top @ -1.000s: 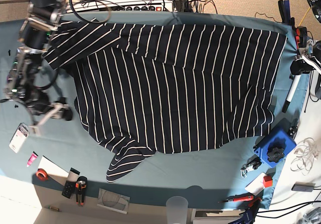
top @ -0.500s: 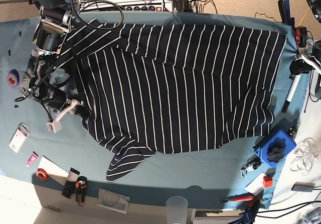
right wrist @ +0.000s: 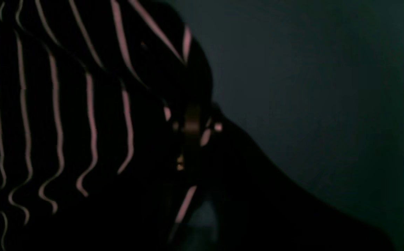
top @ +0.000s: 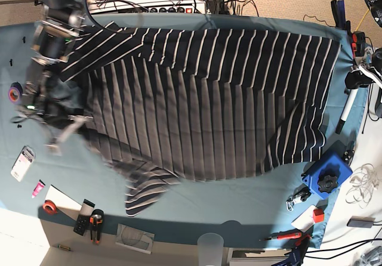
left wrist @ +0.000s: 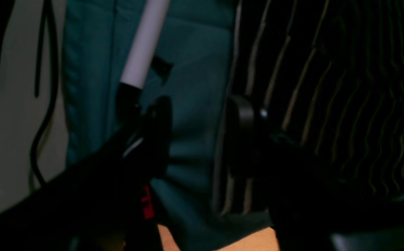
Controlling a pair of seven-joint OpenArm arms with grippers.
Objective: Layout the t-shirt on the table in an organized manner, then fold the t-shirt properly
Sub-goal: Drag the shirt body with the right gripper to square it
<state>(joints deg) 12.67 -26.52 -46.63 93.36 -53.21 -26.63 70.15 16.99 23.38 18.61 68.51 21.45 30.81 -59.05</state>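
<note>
The dark t-shirt (top: 227,99) with thin white stripes lies spread over the teal table (top: 239,212), and its body is smeared by motion. At the shirt's left edge my right gripper (top: 70,127) is shut on the fabric. The right wrist view shows striped cloth (right wrist: 83,104) bunched at that gripper (right wrist: 191,136). My left gripper (top: 358,74) hangs over the table's right edge, beside the shirt's right side. In the left wrist view it (left wrist: 200,136) is open and holds nothing, with the teal cloth (left wrist: 188,52) between its fingers (left wrist: 158,132) and the shirt (left wrist: 327,87) to the right.
A white tube with a black end (top: 345,111) lies by the left gripper. A blue box (top: 327,173) and small tools sit at the right front. A plastic cup (top: 210,242), pliers (top: 95,224) and tape rolls (top: 50,207) line the front and left edges.
My right gripper has closed on the shirt's left edge and is drawing it leftward. The shirt's body and lower sleeve have shifted and blur. The left arm has stayed put.
</note>
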